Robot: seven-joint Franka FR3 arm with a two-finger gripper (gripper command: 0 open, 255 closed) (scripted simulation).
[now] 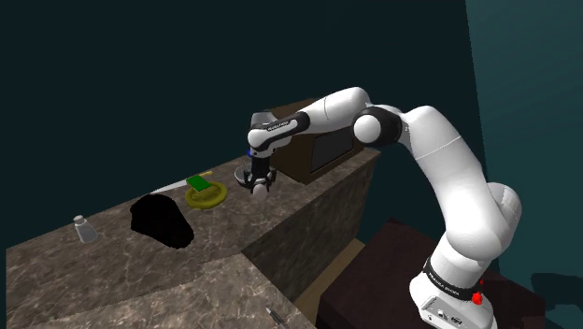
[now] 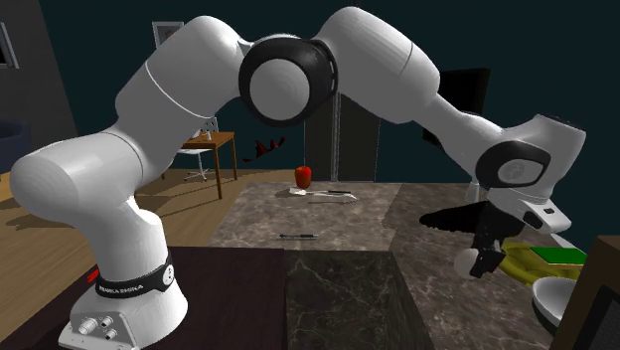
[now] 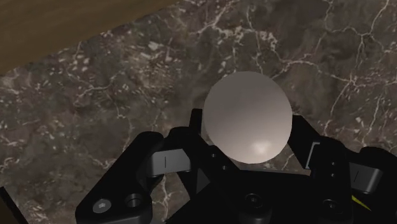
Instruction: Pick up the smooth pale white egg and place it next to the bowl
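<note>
Standing at the left of the shoulder view, a small grey shaker (image 1: 84, 229) sits on the marble desk (image 1: 112, 280). Next come a black patch (image 1: 161, 220) and a yellow dish (image 1: 207, 195) (something green lies on it). Just right, at mid-frame, the fingers (image 3: 196, 130) are clamped on the pale egg (image 3: 248, 118). A white bowl (image 2: 553, 296) sits at the second exterior view's lower right.

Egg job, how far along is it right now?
Done: the grasp. The claw is shut on the pale egg, with the marble counter beneath it. In hand: apparently the carry. Left: set the egg down beside the white bowl and let go.
</note>
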